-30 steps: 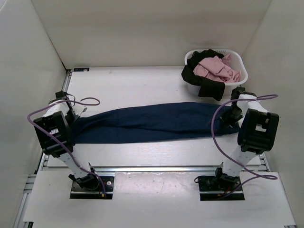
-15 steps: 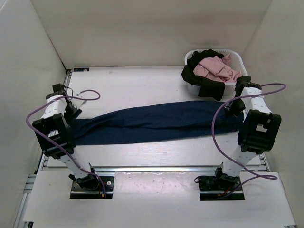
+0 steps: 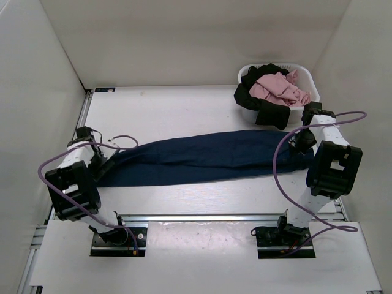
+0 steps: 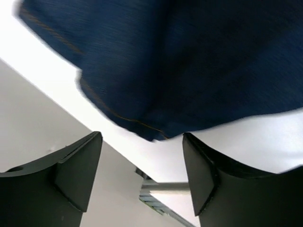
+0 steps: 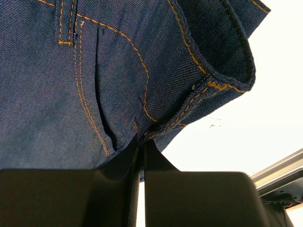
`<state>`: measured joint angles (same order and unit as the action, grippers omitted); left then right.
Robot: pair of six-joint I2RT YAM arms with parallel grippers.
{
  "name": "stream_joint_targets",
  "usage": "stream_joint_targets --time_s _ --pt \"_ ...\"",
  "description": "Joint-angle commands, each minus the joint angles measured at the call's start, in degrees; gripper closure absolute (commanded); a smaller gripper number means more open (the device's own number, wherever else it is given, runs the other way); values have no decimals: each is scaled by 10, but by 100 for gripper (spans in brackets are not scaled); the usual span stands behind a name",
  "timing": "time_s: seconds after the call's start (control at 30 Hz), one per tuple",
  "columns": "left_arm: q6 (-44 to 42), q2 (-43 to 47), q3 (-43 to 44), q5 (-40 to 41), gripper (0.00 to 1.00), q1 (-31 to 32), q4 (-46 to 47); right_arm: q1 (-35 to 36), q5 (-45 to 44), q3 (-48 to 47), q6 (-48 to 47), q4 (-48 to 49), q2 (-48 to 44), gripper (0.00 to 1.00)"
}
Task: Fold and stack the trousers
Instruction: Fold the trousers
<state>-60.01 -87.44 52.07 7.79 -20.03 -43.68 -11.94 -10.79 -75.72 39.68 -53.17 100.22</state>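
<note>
Evidently the fold is only starting: the right gripper point(image 5: 141, 142) is clamped on the waistband point(image 5: 208, 80) of the trousers point(image 3: 202, 158), while the left gripper point(image 4: 142, 138), spread apart just short of the hem point(image 4: 128, 119), must seize it next.

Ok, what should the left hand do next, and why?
Probably ease the left hand forward and close on the trousers: it is open with the leg hem just ahead of it, while the right hand is shut on the waist end.
</note>
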Motion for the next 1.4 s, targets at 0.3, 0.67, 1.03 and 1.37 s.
stream_joint_targets --time_s 0.3,0.67,1.03,1.37 --pt "34 -6 -34 14 25 20 83 -2 -6 -6 7 -4 -17 100" --pt "18 -6 -63 32 25 20 103 -2 -11 -6 7 -4 -17 100" --pt "40 -34 -43 75 86 25 120 -2 -16 -6 12 -4 -17 100" --pt "45 -20 104 86 86 25 85 -2 -39 -76 1 -28 -17 100"
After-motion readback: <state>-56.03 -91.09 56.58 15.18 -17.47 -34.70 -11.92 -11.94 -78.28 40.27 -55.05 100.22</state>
